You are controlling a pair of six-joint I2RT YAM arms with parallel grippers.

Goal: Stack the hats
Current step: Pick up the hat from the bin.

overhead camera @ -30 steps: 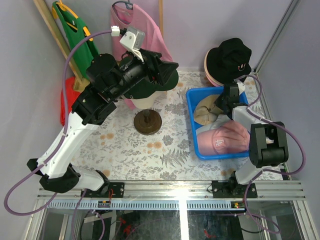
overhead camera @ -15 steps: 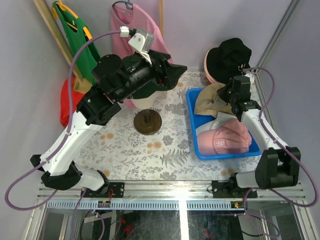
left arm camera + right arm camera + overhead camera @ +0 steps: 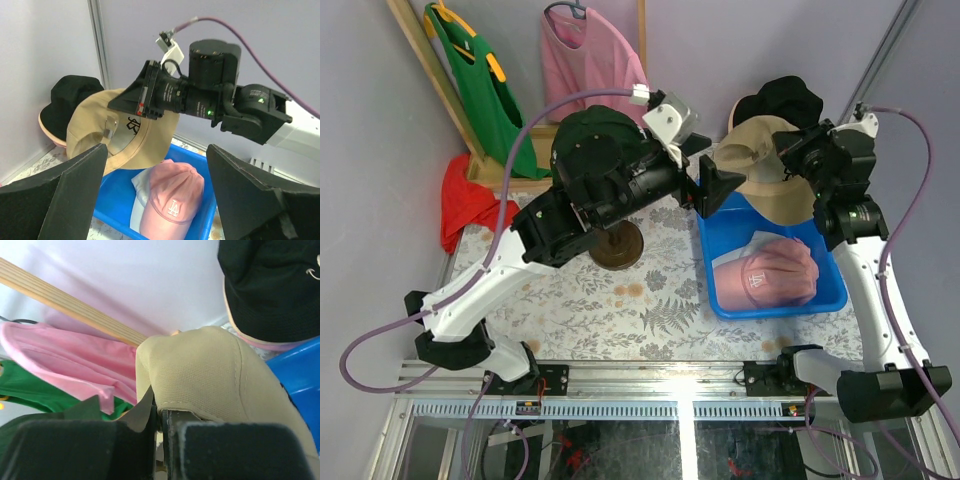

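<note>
The right gripper [image 3: 788,152] is clamping the tan cap [image 3: 755,170] aloft over the blue bin [image 3: 832,292]. Pinched seemingly by its edge, it is risking slipping free. The left gripper [image 3: 705,168] is hovering nearby, jaws apart.

text: la | on: front of pink cap [image 3: 172,200]

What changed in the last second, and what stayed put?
The right gripper, shut on the tan cap, lifted it out of the blue bin. The left gripper, open, swung right toward it, uncovering the dark green cap. The pink cap and black bucket hat stayed put.
</note>
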